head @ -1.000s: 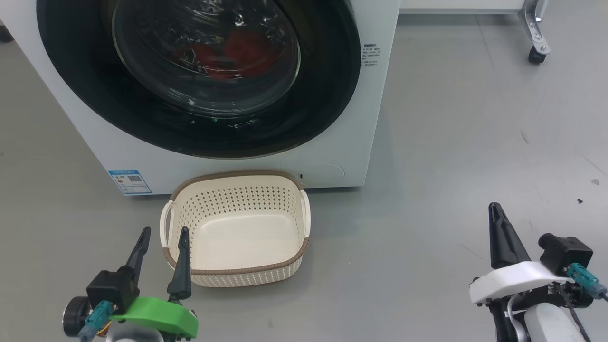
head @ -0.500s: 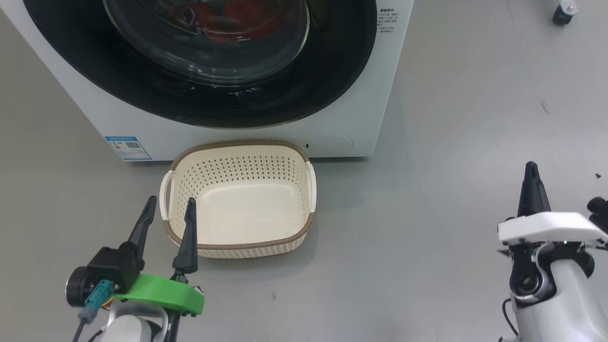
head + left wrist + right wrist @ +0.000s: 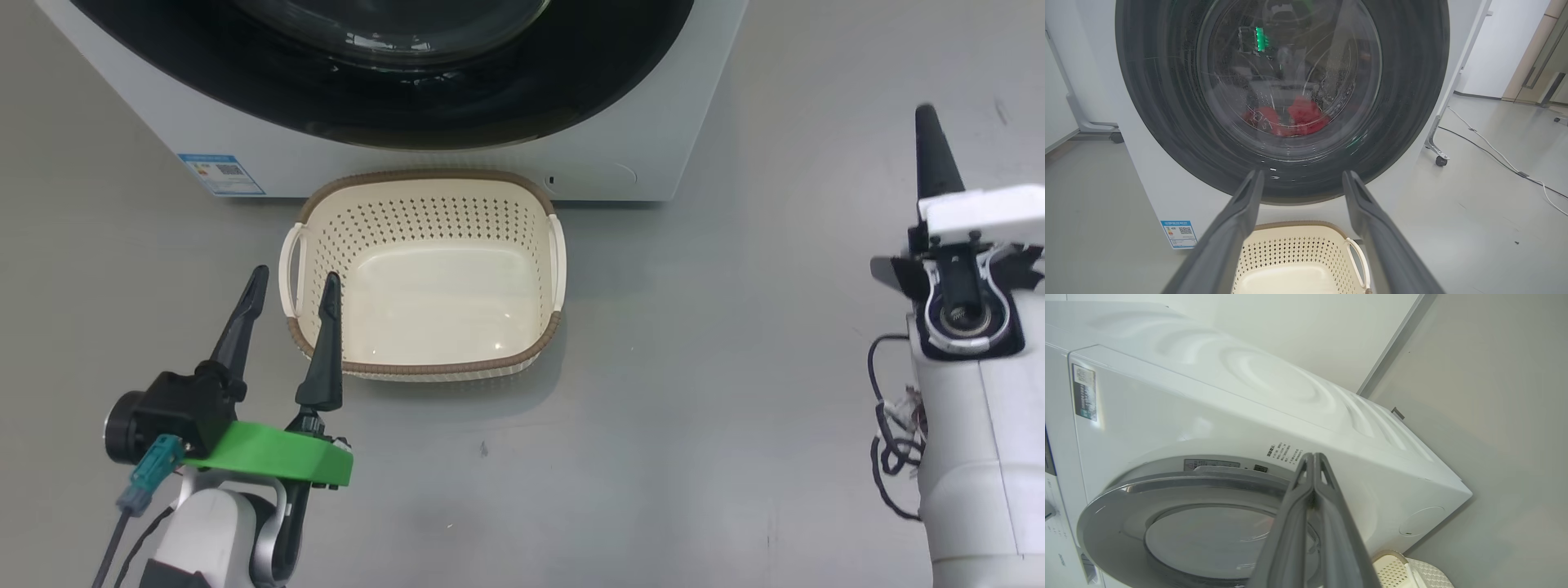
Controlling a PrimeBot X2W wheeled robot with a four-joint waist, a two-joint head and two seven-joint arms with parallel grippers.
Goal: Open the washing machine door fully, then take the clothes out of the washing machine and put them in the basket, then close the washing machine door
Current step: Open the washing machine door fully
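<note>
Two long dark fingers of the left gripper (image 3: 295, 276) stand spread wide with nothing between them, low at the left of the head view, where the inner finger overlaps the near left corner of the small cream plastic basket (image 3: 424, 175) with perforated sides and a brown woven-look rim. That basket sits upright on the smooth grey floor (image 3: 735, 367), its pale bottom bare and its far rim close to the base of the big white front-loading washing machine (image 3: 678, 98). The large round door (image 3: 490, 106), with a glossy black rim and a bulging glass window, stands slightly ajar from the machine's front. In the left wrist view the clothes (image 3: 1290, 120), bright red fabric, lie low in the drum behind the glass. A small blue label sticker (image 3: 222, 173) marks the lower left of the front panel. The right gripper (image 3: 927, 118) has its fingers pressed together, grasping nothing, well apart from the basket; in its wrist view the tips point at the white front just beside the door rim, but do not touch it.
</note>
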